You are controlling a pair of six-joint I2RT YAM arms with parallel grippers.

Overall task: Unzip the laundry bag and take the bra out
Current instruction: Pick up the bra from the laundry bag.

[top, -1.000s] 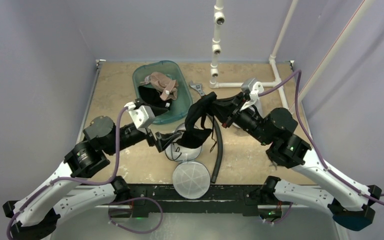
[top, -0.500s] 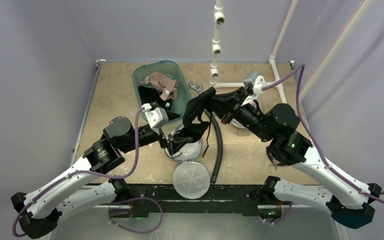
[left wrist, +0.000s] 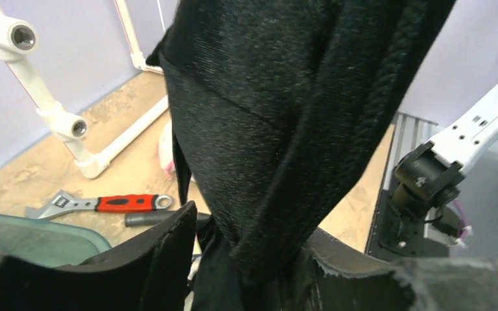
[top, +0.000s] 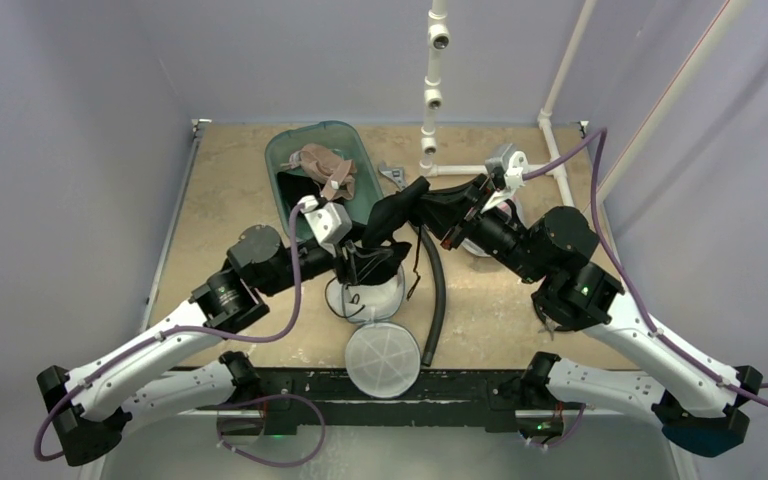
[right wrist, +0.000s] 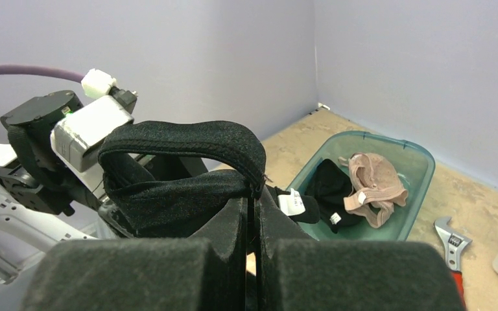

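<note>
A black bra [top: 395, 215] hangs stretched between both grippers above the white mesh laundry bag [top: 368, 298], whose round half [top: 382, 360] lies open toward the front edge. My right gripper [top: 430, 192] is shut on the bra's upper strap [right wrist: 188, 139] and holds it up; its jaws [right wrist: 254, 201] are pressed together. My left gripper [top: 360, 262] sits high above the bag. Its fingers [left wrist: 162, 259] are closed around the bra's lower bunched fabric [left wrist: 285, 97], which fills the space between them. The bag's inside is hidden by the bra and the gripper.
A teal bin [top: 280, 150] at the back left holds a beige bra [top: 325, 168] and a black garment [top: 300, 190]. A red-handled wrench [left wrist: 104, 204] lies beside it. A white pipe frame [top: 430, 100] stands at the back, and a black hose [top: 438, 300] curves right of the bag.
My left arm has reached forward and down over the bag to the hanging bra, and its jaws have narrowed around the fabric. My right gripper has lifted the strap slightly.
</note>
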